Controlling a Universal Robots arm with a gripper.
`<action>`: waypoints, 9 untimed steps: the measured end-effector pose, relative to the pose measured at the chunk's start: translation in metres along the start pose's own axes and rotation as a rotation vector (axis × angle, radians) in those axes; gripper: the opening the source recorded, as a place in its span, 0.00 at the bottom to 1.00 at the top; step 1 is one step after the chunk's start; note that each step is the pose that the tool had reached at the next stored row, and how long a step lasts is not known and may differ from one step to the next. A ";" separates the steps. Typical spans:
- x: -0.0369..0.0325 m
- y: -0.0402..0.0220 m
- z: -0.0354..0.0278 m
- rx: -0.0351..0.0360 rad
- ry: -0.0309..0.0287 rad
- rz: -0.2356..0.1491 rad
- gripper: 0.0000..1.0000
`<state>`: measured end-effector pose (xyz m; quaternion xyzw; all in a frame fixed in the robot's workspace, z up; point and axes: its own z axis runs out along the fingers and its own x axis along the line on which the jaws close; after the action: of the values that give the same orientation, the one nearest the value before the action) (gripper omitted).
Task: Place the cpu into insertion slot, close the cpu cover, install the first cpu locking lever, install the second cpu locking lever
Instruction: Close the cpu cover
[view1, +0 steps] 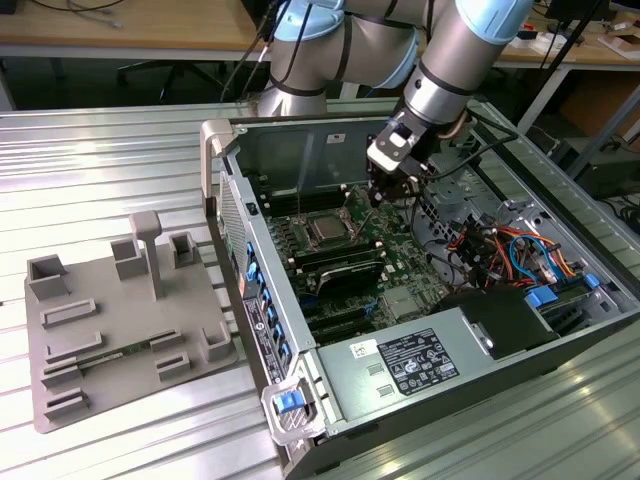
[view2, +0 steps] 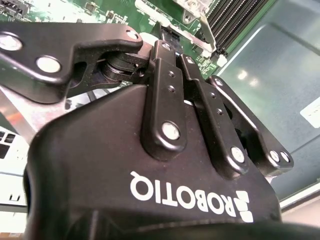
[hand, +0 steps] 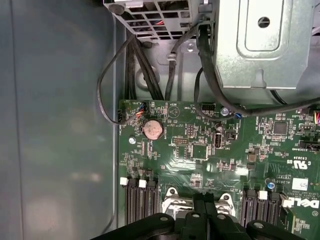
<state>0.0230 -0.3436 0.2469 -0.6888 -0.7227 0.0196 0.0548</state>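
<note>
Gripper (view1: 378, 197) closed, nothing seen between fingertips, cpu (view1: 325, 232) lying near them: light, stiff, slick-topped, fragile chip, likely best pinched gently by opposite edges

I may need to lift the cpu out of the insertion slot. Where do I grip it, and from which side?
Come straight down from above and pinch two opposite side edges of the cpu. It lies flat, face up, low in the insertion slot, so a sideways approach looks blocked. The slot's rim seems to overlap those edges, so grip room may be tight.
</note>
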 end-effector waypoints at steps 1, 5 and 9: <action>0.0001 -0.0010 0.0001 -0.0004 0.0000 0.000 0.11; 0.0002 -0.0046 0.0005 -0.0016 0.0003 0.000 0.11; 0.0003 -0.0075 0.0008 -0.0023 0.0006 0.000 0.11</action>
<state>0.0155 -0.3436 0.2469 -0.6888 -0.7227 0.0186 0.0543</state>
